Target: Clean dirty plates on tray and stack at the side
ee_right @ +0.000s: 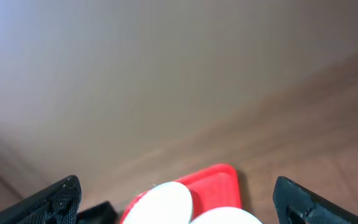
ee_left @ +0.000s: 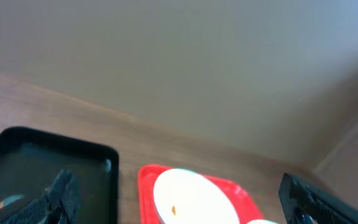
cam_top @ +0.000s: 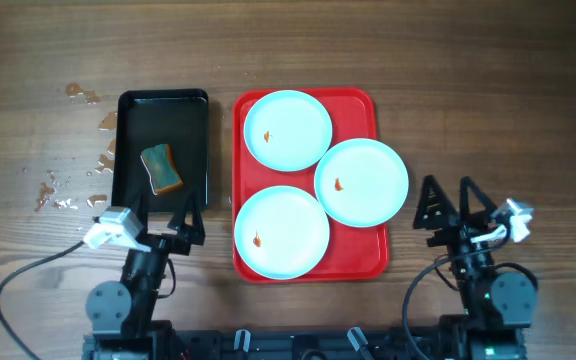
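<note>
Gaping empty, left gripper (cam_top: 176, 228) and right gripper (cam_top: 451, 205) sit either side of the round pale cyan-blue plates (cam_top: 287, 130), likely stiff, slick, best rim-pinched.

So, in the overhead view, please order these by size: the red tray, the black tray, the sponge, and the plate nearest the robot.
1. red tray
2. black tray
3. nearest plate
4. sponge

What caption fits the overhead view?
Three stained plates on the red tray, sponge in a black tray, left gripper and right gripper open.
</note>
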